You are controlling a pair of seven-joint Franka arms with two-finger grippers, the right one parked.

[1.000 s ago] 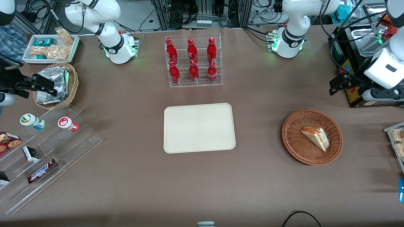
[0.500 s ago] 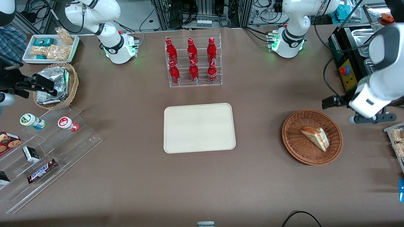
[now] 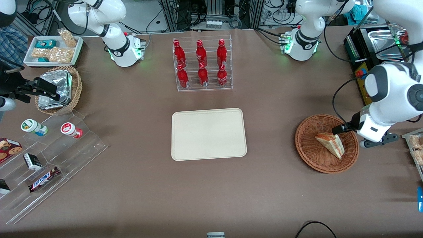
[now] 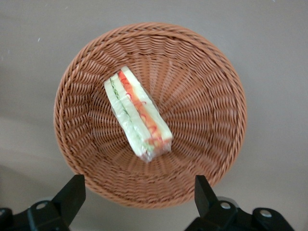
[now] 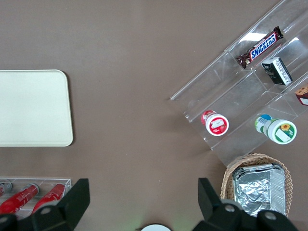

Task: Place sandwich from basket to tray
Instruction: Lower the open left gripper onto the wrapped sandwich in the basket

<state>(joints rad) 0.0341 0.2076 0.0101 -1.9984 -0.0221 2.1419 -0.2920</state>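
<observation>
The sandwich (image 3: 330, 144) lies in the round reddish-brown wicker basket (image 3: 304, 145), toward the working arm's end of the table. My left gripper (image 3: 347, 132) hovers above the basket's rim, on the side farther from the front camera. In the left wrist view the gripper (image 4: 139, 192) is open and empty, its black fingers (image 4: 72, 192) spread wide, with the sandwich (image 4: 137, 115) and the basket (image 4: 207, 96) below. The cream-beige tray (image 3: 208, 134) lies empty at the table's middle; it also shows in the right wrist view (image 5: 29, 106).
A clear rack of red bottles (image 3: 202, 64) stands farther from the front camera than the tray. A black box (image 3: 362, 82) and a snack tray (image 3: 414, 145) flank the basket. A clear stepped shelf (image 3: 49, 158), a foil-filled basket (image 3: 59, 89) and a white snack tray (image 3: 53, 49) lie toward the parked arm's end.
My left arm has swung down from beside the black box toward the front camera, bringing the gripper over the basket's rim. The sandwich, basket and tray have not moved.
</observation>
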